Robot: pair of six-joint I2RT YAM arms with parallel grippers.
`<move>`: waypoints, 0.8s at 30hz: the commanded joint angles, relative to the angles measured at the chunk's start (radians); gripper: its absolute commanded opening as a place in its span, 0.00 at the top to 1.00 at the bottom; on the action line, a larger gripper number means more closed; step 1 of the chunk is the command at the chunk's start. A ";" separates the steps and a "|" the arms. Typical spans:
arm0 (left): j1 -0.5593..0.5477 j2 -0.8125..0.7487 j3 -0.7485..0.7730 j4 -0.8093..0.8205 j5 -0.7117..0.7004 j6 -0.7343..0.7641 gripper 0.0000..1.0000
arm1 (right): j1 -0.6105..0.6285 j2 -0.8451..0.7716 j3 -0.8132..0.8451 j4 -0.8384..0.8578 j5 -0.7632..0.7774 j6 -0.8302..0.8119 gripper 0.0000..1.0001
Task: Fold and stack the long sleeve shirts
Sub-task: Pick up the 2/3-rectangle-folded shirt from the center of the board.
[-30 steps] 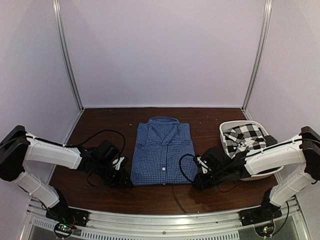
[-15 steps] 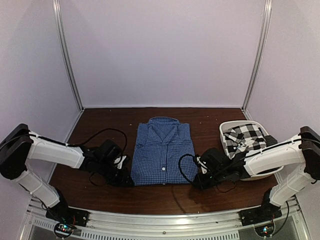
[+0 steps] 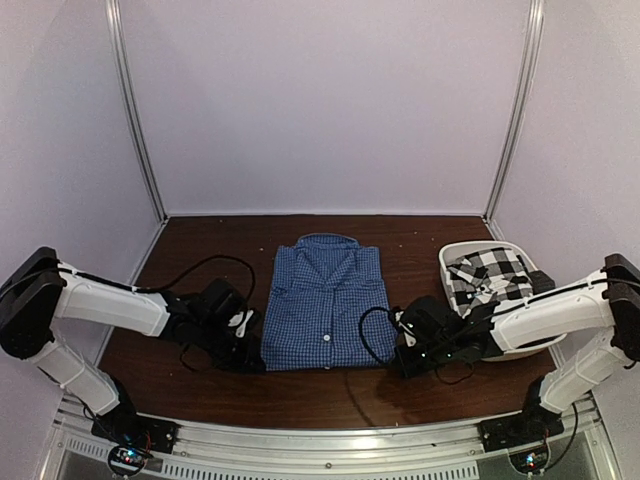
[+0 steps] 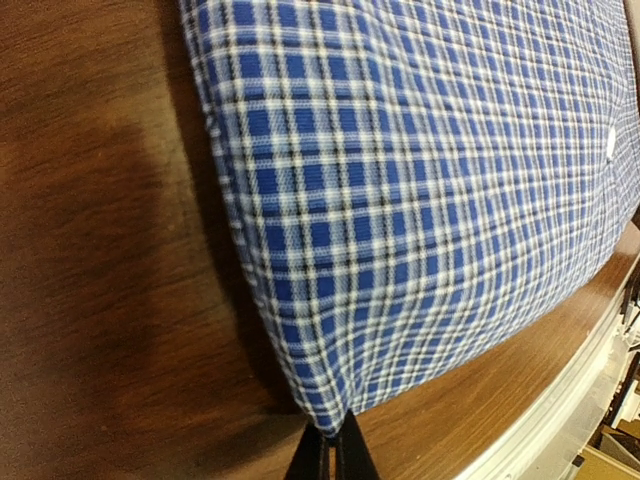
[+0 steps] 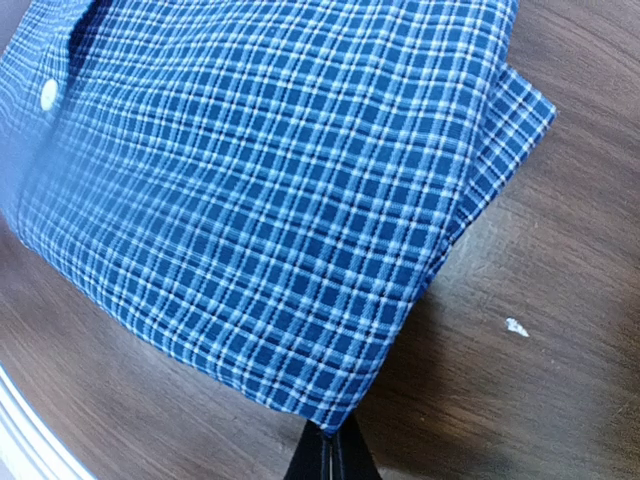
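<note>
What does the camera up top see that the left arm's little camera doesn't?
Only the top view shows the whole blue shirt with its collar, the black-and-white shirt lying in the white tub, and the right gripper. Only the left wrist view shows, up close, the left gripper shut on the blue shirt's near corner. Both views show the blue checks and the brown table.

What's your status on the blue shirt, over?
Left jaws shut on blue shirt near-left corner, right jaws on near-right. Shirt folded flat on table. Checked shirt in tub. Nothing blocking.
</note>
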 commanded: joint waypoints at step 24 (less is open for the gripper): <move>-0.149 -0.355 0.222 -0.376 -0.208 -0.067 1.00 | 0.136 -0.334 0.211 -0.334 0.186 0.050 1.00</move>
